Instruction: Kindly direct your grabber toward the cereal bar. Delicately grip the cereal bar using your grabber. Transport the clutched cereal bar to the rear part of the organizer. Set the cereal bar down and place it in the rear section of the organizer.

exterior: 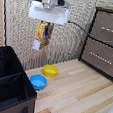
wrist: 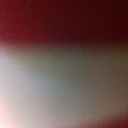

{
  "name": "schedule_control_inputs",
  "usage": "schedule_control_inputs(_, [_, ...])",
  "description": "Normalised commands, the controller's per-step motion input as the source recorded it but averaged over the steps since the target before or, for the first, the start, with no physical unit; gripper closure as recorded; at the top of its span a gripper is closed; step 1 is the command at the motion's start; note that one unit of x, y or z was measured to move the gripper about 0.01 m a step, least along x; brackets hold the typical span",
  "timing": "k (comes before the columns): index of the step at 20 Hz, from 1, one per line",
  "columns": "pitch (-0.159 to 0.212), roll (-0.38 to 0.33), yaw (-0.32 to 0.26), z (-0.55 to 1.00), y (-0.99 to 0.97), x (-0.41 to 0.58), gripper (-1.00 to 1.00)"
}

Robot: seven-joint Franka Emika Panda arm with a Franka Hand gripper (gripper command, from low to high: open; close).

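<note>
My grabber hangs high above the table, its white block head near the top of the exterior view. It is shut on the cereal bar, an orange, red and yellow packet that dangles upright below the fingers. The black organizer stands at the exterior view's lower left, with inner dividers showing; the bar is above and to the right of its far end. The wrist view is a blur of dark red and pale grey, with nothing recognisable in it.
A yellow bowl and a blue bowl sit on the wooden table beside the organizer. A brown wooden drawer chest stands at the exterior view's right. A woven wall panel is behind.
</note>
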Motion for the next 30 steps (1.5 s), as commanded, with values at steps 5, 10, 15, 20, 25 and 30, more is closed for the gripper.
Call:
schedule_control_inputs(5, [-0.032, 0.000, -0.250, 0.43, 0.44, 0.000, 1.00])
schedule_control_inputs(10, [-0.016, 0.000, -0.221, 0.43, 0.50, 0.000, 1.00])
schedule_control_inputs(15, [0.003, 0.000, -0.084, 0.40, 0.82, 0.169, 1.00])
schedule_control_inputs(20, [0.028, -0.005, -0.038, 0.38, 0.89, 0.231, 1.00])
schedule_control_inputs(25, [0.046, -0.005, -0.027, 0.32, 0.89, 0.270, 1.00])
schedule_control_inputs(30, [0.070, -0.025, -0.020, 0.10, 0.83, 0.377, 1.00])
